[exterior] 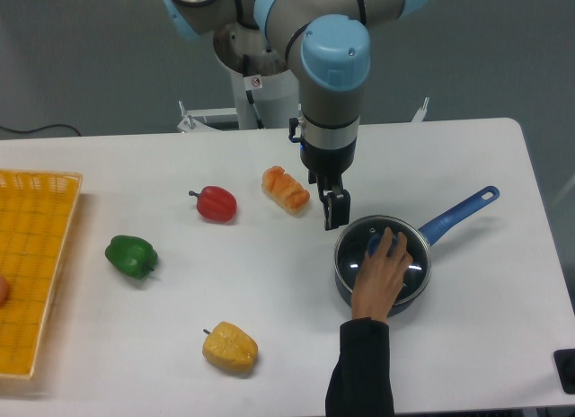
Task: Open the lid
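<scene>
Nearest the camera, a person's arm in a dark sleeve reaches in from the front edge of the table. To its left lies a yellow pepper, apart from everything else.

The person's palm rests on top of the lid, with the fingertips at the blue knob, which shows only in part between them. The lid sits flat on the pan, covering its mouth, its metal rim matching the pan's edge all round. The pan stands on the right half of the table, and its blue handle points away to the right and back.

On the left side a green pepper lies on the white top, and further left a yellow basket runs along the table's edge and out of view.

Further back, a red pepper lies near the middle of the table, and a bread roll lies just to its right.

The robot's hand hangs pointing straight down, just behind the pan's far left rim and right of the bread roll. It touches neither the lid nor the pan. It is seen from the side as one dark shape, so I cannot tell whether its fingers are spread or pressed together. Above it rises the grey and blue arm.
</scene>
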